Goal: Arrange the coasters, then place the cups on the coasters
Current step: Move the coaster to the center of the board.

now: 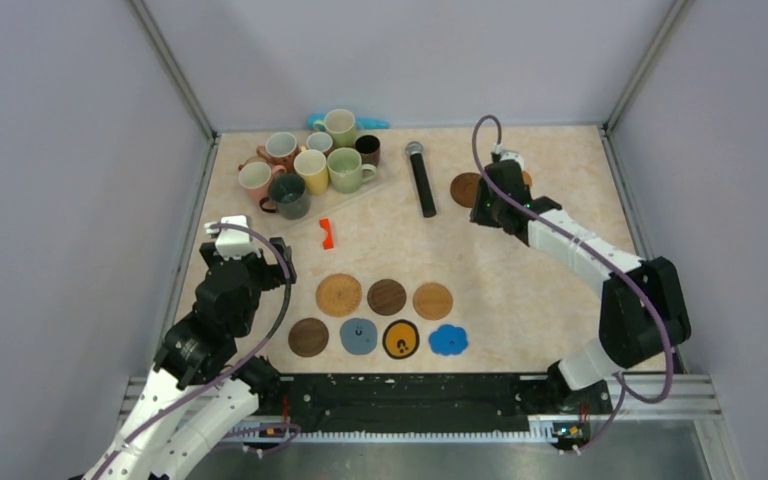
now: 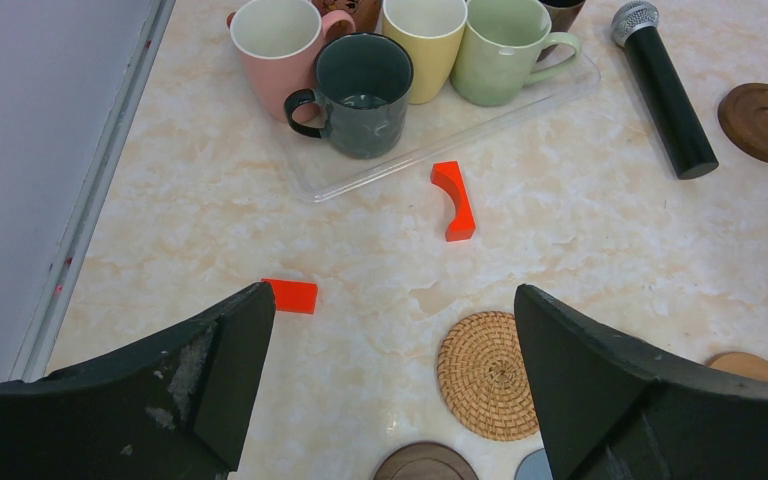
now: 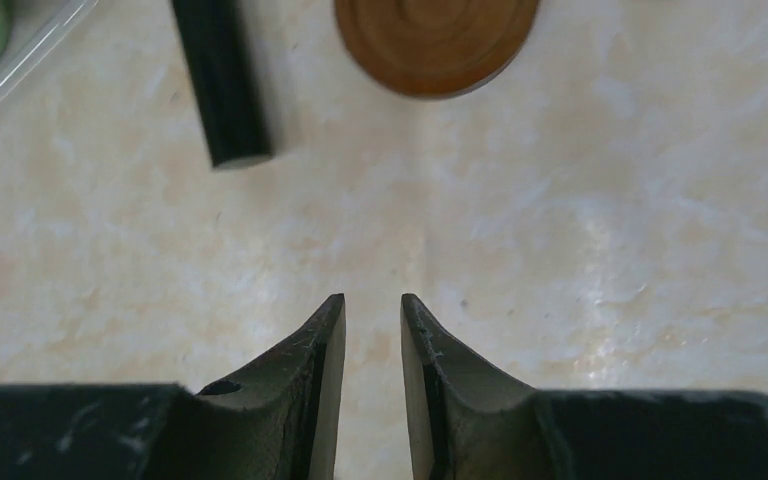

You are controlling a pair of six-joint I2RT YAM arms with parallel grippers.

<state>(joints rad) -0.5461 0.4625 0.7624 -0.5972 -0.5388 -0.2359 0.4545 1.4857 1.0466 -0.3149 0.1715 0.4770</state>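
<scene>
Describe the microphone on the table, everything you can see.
The microphone is a black handheld stick with a silvery mesh head; the body looks like matte plastic or metal. It lies flat on the marble-pattern table, head toward the far wall, handle end toward the arms, slightly slanted. It sits between the clear tray and a dark brown coaster, near both but apparently touching neither. No cable shows.

No text, label, brand or number can be read anywhere in these views. The black-and-yellow coaster (image 1: 401,339) has a small dark mark at its middle, and the grey-blue coaster (image 1: 358,335) has a dark speck. Both are too small to make out as letters or signs.
</scene>
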